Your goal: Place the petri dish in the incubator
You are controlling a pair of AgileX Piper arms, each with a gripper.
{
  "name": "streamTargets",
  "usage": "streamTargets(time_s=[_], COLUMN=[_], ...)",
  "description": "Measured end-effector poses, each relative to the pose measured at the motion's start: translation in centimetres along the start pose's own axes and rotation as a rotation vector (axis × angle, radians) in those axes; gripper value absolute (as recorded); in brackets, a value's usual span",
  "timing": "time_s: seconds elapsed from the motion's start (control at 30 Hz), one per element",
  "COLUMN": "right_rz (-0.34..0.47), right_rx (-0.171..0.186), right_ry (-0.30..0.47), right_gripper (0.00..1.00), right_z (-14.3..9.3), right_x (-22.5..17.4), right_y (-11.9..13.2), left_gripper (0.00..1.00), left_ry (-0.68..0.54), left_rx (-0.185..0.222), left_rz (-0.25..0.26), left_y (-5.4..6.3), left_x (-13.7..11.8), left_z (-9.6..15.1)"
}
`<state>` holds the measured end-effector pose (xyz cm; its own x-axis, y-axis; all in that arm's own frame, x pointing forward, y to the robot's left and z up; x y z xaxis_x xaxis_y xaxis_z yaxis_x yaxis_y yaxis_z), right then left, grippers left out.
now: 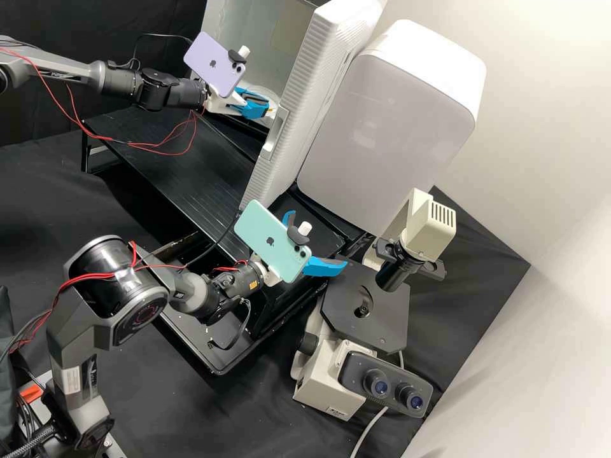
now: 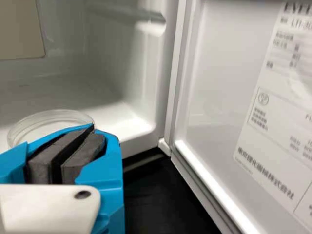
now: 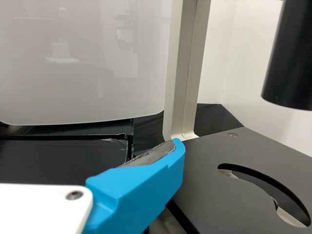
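High view: the left gripper (image 1: 253, 105) sits at the mouth of the incubator (image 1: 249, 30), whose door (image 1: 312, 89) stands swung wide open. In the left wrist view the fingers (image 2: 105, 161) are drawn together, their dark pads meeting with only a thin seam between them. The clear petri dish (image 2: 46, 124) lies flat on the white floor inside the incubator, near the front edge of the chamber. The fingertips overlap the dish's near rim, and I cannot tell whether they pinch it or merely sit in front of it. The inside of the door, bearing a printed label (image 2: 280, 131), rises just beside the chamber opening. The right gripper (image 1: 315, 245) is well apart from the incubator's opening, out past the free edge of the door. Its blue fingers are spread apart and grip nothing. One finger (image 3: 146, 178) reaches over the edge of the black stage (image 3: 229, 190) of a microscope (image 1: 356, 375), which stands on the bench in front of the incubator.
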<state>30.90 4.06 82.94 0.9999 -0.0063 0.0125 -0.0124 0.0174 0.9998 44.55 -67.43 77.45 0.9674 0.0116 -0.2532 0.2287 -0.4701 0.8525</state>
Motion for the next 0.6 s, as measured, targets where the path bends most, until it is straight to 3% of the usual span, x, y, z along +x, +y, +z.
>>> streamTargets(time_s=[0.6], right_rz=[0.0], right_rx=[0.0], right_ry=[0.0], right_gripper=[1.0], right_z=[0.0], right_x=[0.0], right_y=[0.0], left_gripper=[0.0], left_ry=[0.009], left_rx=[0.017], left_rz=[-0.051], left_y=[-2.1], left_x=[0.6], left_z=[-0.1])
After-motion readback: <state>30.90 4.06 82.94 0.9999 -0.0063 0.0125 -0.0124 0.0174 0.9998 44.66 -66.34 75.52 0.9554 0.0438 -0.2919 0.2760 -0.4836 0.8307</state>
